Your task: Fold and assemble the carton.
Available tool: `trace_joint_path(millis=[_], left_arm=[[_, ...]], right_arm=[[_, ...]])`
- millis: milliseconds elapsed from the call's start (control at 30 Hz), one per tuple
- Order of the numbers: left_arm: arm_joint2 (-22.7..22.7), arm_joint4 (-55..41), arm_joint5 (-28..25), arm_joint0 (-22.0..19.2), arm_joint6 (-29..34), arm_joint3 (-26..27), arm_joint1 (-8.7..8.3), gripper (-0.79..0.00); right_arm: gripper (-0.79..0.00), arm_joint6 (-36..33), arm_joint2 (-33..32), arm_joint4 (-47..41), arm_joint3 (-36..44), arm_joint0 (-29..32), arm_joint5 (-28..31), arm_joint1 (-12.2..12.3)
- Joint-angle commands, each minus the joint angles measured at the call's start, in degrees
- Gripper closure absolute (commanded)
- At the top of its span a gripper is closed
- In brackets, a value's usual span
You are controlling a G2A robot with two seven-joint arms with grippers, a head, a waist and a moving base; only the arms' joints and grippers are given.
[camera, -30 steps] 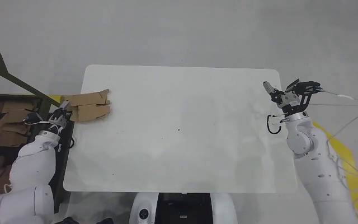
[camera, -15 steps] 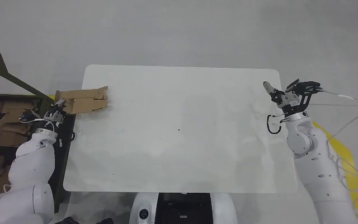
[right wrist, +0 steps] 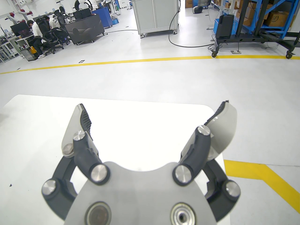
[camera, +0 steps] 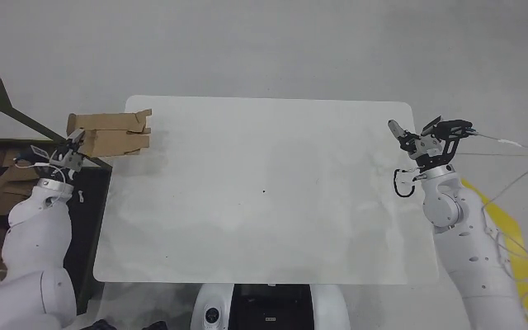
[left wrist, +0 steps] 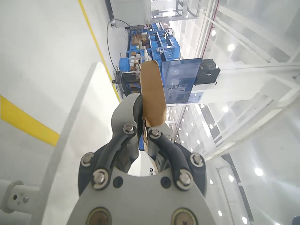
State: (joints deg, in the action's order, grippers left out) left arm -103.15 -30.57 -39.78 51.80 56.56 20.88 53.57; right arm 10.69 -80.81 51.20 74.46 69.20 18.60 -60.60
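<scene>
A flat, folded brown carton (camera: 111, 134) hangs at the table's far left corner, partly over the edge. My left gripper (camera: 73, 148) is shut on its outer end. In the left wrist view the carton (left wrist: 152, 94) stands edge-on, pinched between the fingers (left wrist: 127, 113), and my left gripper (left wrist: 143, 118) holds it above the table (left wrist: 89, 99). My right gripper (camera: 412, 132) sits at the table's far right edge, open and holding nothing. In the right wrist view my right gripper (right wrist: 152, 115) has its fingers spread wide over the white table (right wrist: 140, 122).
The white table (camera: 264, 190) is bare across its middle and front. A dark rack with more flat cardboard (camera: 16, 186) stands off the table's left side. Yellow floor lines (right wrist: 150, 60) run beyond the table.
The left gripper has lifted the carton and drawn it left and toward the far edge, off its flat spot on the table. The right arm has not moved.
</scene>
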Motion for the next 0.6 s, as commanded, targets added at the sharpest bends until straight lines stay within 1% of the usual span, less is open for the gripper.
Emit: trace_joint_path(millis=[0,233,433,567], left_arm=[[1.0,-0.3,0.1,-0.9,1.6,1.5,0.53,0.0],[5.9,-0.8,0.9,-4.0,4.5,6.6,2.94,0.0],[11.7,-0.4,2.0,-5.7,5.1,11.0,5.44,0.0],[16.0,0.2,2.6,-6.2,5.0,13.8,7.11,0.0]], right_arm=[[-0.785,0.0,0.0,0.0,0.0,0.0,0.0,0.0],[-0.785,0.0,0.0,0.0,0.0,0.0,0.0,0.0],[-0.785,0.0,0.0,0.0,0.0,0.0,0.0,0.0],[-0.785,0.0,0.0,0.0,0.0,0.0,0.0,0.0]])
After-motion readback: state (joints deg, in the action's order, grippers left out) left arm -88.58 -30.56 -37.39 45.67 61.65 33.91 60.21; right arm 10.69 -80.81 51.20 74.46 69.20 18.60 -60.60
